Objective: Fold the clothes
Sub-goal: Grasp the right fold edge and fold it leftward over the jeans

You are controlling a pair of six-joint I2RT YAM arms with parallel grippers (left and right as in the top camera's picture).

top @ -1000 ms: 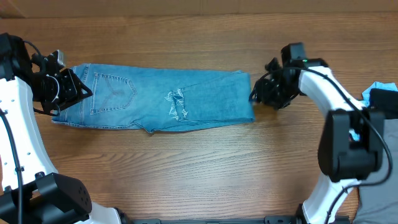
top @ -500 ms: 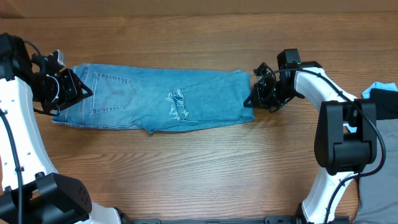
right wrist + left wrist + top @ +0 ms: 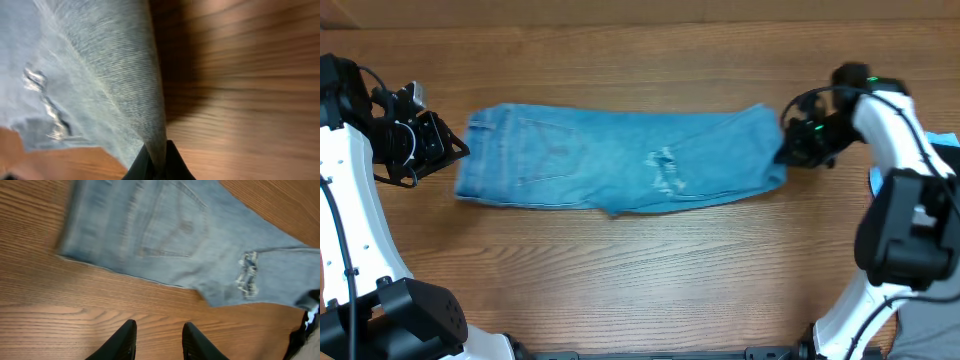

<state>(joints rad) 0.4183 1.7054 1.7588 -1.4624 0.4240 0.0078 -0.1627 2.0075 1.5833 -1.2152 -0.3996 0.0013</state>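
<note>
Jeans (image 3: 620, 170) lie flat across the worktop (image 3: 640, 280); right fingers (image 3: 176, 167) clamp the leg-end edge, likely to lift it for folding, while left fingers (image 3: 122, 342) stand parted, clear of the waistband.

wooden table (image 3: 640, 290); grey garment (image 3: 935, 340) at its right edge.

Jeans (image 3: 620, 170) across table (image 3: 640, 290) ctr, waist end just beside L gripper (image 3: 450, 150), leg end at R gripper (image 3: 786, 156)
</note>
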